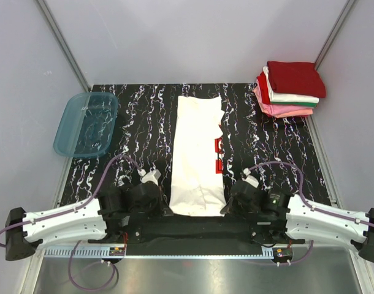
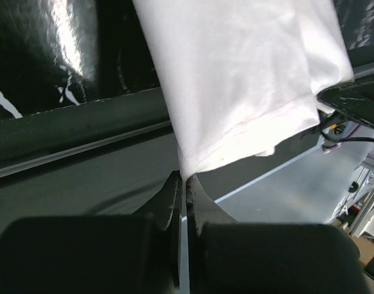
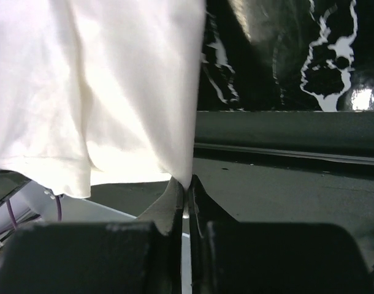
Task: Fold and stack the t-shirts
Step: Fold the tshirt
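A white t-shirt (image 1: 197,153) lies folded into a long strip down the middle of the black marbled table (image 1: 273,153), with red print showing at its right edge. My left gripper (image 1: 164,208) is shut on its near left corner (image 2: 193,162). My right gripper (image 1: 227,208) is shut on its near right corner (image 3: 181,165). The near hem hangs lifted over the table's front edge. A stack of folded t-shirts (image 1: 290,89), dark red on top with white and pink below, sits at the back right corner.
A translucent teal plastic tub (image 1: 86,124) stands at the back left of the table. A metal rail (image 1: 193,251) runs along the front edge by the arm bases. Grey walls close in the sides and back.
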